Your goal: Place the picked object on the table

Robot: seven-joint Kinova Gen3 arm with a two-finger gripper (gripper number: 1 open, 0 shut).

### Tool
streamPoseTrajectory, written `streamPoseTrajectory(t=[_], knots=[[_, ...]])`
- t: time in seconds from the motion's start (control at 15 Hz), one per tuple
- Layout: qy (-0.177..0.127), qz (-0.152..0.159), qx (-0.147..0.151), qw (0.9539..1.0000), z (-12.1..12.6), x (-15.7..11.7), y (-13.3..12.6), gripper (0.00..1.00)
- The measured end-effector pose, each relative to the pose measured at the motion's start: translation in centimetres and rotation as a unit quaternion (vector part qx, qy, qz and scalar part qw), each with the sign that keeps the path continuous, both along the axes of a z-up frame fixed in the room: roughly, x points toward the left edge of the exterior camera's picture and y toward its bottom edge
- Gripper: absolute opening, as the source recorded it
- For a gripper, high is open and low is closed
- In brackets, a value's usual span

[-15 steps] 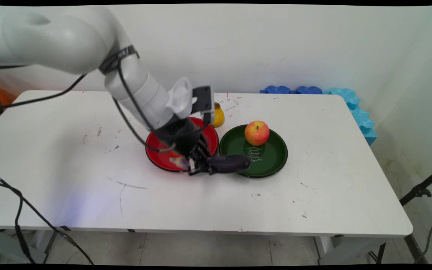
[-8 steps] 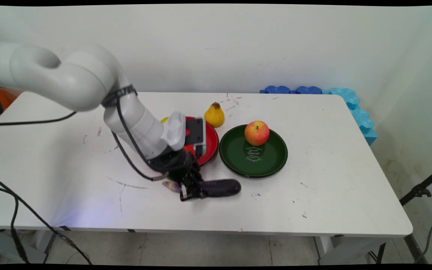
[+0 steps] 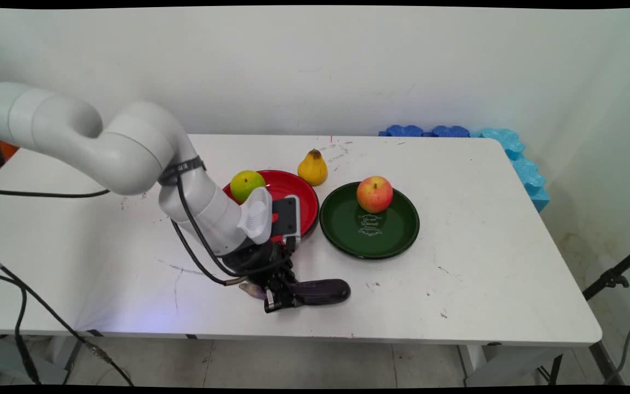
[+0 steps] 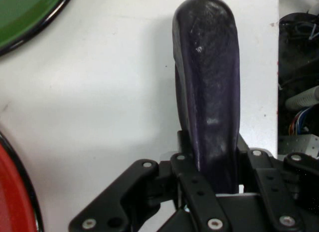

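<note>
The dark purple eggplant [image 3: 320, 291] lay low at the counter [image 3: 484, 273] near its front edge, clear of both plates, with the gripper [image 3: 279, 298] clamped on its stem end, fingers closed against its sides. Behind it sat the red plate [image 3: 293, 189] with a green apple [image 3: 247, 184], the green plate [image 3: 391, 235] with a red apple [image 3: 374, 193], and a yellow pear [image 3: 313, 167].

A green apple [image 3: 246, 184] sits on the red plate [image 3: 293, 189], apparently touching its rim; a yellow pear [image 3: 313, 167] stands behind.

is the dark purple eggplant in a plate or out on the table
Out: the dark purple eggplant lies on the white table, in the gripper, nearer than both plates.
</note>
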State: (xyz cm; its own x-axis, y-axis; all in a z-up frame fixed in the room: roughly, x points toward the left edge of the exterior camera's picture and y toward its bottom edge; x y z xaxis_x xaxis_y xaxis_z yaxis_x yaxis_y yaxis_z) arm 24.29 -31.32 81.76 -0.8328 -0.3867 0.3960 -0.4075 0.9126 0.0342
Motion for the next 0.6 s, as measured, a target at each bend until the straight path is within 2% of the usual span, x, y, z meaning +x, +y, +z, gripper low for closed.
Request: streamPoseTrajectory(t=[0.2,0.27,0.6], knots=[[0.003,0.002,-0.002,1.0000,-0.70,0.09,0.12,0.00],[0.003,0.003,-0.003,1.0000,-0.83,0.14,0.16,1.00],[0.009,0.006,-0.009,0.9999,-0.74,0.64,0.29,1.00]])
